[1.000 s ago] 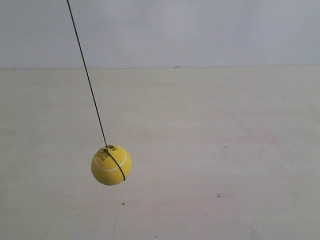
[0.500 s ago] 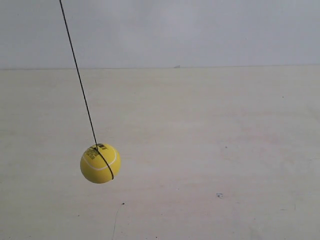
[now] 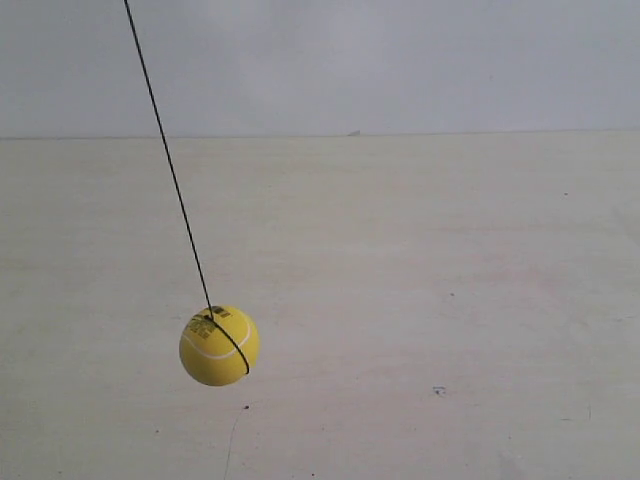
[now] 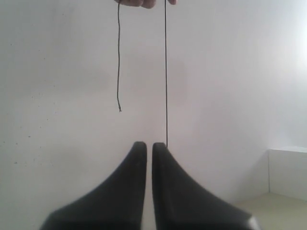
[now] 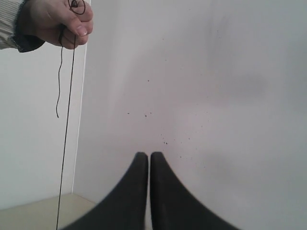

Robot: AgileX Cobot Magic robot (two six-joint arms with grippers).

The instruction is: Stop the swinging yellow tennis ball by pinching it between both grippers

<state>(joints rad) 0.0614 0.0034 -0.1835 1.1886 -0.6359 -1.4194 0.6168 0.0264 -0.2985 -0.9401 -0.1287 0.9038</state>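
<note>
The yellow tennis ball (image 3: pixel 219 345) hangs on a thin dark string (image 3: pixel 168 160) over the pale table, at the lower left of the exterior view. Neither arm shows in that view. In the left wrist view my left gripper (image 4: pixel 149 144) is shut with nothing in it, and the string (image 4: pixel 166 72) runs down just beside its tip; the ball is hidden there. My right gripper (image 5: pixel 148 154) is shut and empty too, with the string (image 5: pixel 67 134) well off to one side and no ball in view.
A person's hand (image 5: pixel 57 21) holds the top of the string, its loose end (image 5: pixel 58 86) dangling. Fingertips (image 4: pixel 144 3) also show in the left wrist view. A white wall (image 3: pixel 400 60) stands behind the table (image 3: pixel 450 300).
The ball swung toward the exterior view's left and slightly up, then back to the right and lower. No arm has come into that view.
</note>
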